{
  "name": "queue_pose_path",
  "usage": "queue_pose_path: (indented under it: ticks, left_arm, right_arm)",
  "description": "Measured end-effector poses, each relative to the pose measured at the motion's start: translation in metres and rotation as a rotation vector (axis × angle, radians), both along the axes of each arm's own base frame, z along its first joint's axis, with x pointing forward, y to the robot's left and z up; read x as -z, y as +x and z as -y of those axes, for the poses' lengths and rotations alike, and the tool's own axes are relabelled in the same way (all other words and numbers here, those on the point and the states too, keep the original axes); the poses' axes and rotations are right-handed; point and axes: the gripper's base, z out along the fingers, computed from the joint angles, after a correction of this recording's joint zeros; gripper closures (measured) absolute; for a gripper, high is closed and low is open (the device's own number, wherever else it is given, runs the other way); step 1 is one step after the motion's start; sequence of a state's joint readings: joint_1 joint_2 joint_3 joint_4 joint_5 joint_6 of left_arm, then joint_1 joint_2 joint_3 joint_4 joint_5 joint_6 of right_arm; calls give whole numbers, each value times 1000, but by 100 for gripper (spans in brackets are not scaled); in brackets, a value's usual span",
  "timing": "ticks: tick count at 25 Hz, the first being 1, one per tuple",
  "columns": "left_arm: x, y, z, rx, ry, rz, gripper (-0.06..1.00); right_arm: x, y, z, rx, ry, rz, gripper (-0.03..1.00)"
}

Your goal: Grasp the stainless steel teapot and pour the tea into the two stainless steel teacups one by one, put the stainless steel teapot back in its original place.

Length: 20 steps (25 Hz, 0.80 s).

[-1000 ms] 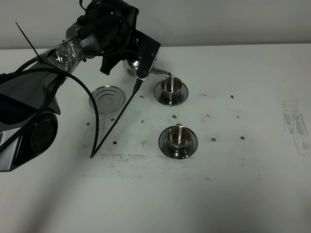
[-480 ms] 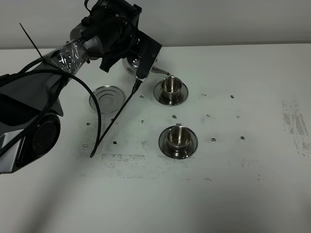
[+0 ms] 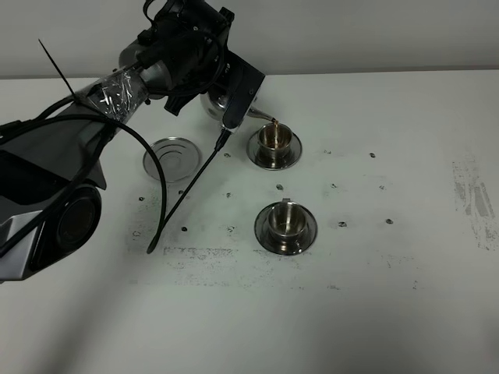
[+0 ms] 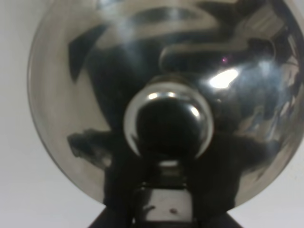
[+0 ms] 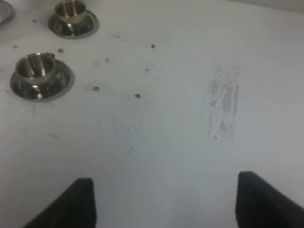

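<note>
My left gripper (image 3: 231, 95) is shut on the stainless steel teapot (image 3: 214, 104) and holds it tilted above the table at the back. The thin spout (image 3: 263, 118) reaches over the far teacup (image 3: 274, 139), and a thin brownish stream drops into it. The teapot's body and lid knob (image 4: 167, 121) fill the left wrist view, hiding the fingers. The near teacup (image 3: 285, 221) stands on its saucer in front of the far one. The bare round saucer (image 3: 171, 157) lies left of the cups. My right gripper (image 5: 166, 204) is open and empty over bare table, right of both teacups (image 5: 35, 71) (image 5: 71, 12).
A black cable (image 3: 183, 195) hangs from the left arm down to the table between the bare saucer and the cups. The white table (image 3: 374, 273) has small dark specks and a scuffed grey patch (image 3: 472, 195) at the right.
The left gripper has shifted slightly right and tipped the teapot further, so the spout now sits over the far cup's rim with a stream showing. The cups and saucer have not moved.
</note>
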<state>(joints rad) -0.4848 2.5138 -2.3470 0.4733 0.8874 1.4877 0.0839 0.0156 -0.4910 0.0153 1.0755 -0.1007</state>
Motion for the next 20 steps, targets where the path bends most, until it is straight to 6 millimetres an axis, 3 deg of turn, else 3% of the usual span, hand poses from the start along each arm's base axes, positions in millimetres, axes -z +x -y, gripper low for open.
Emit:
queue_pose_path:
  ticks: [20]
  left_arm:
    - [-3,0,3,26,58,44,77]
  right_arm:
    - [0,0,0,0,0,0,38]
